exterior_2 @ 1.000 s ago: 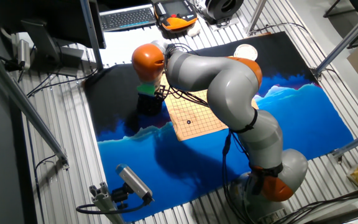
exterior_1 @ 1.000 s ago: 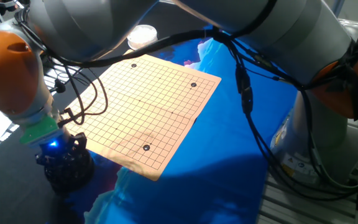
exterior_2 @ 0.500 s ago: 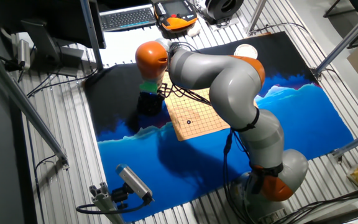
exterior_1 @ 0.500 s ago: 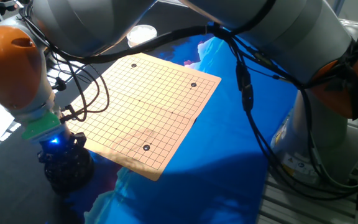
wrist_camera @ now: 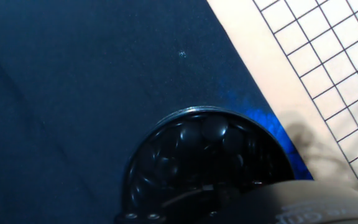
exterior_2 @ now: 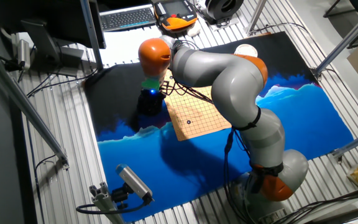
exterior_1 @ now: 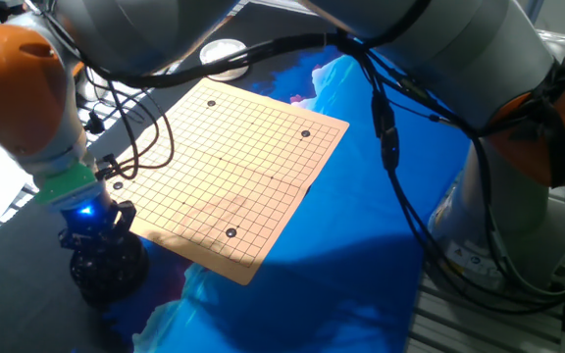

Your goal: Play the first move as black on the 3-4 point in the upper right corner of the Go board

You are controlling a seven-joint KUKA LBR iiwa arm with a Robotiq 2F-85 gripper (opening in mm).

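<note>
Far left, near edge: the gripper sits over the bowl of black stones, just beside the Go board's left edge. Compared with 1 s ago the wrist is higher and has shifted toward the board, the blue light now clear above the bowl, so the arm is lifting out of the bowl. Likely a stone pick just happened, but no stone is visible between the fingers in either fixed view; the jaws are nearly shut, can't tell if they are holding anything.

The hand view shows the bowl full of black stones, low in frame, the board corner at right; fingers not clearly seen.

Moving right: the board lies flat on the blue cloth, with 4 dark marks already on it. Which corner counts as upper right is unclear from here. A white bowl sits past the far edge.

Judgement: placement not yet done; next is carrying across to the target corner.
</note>
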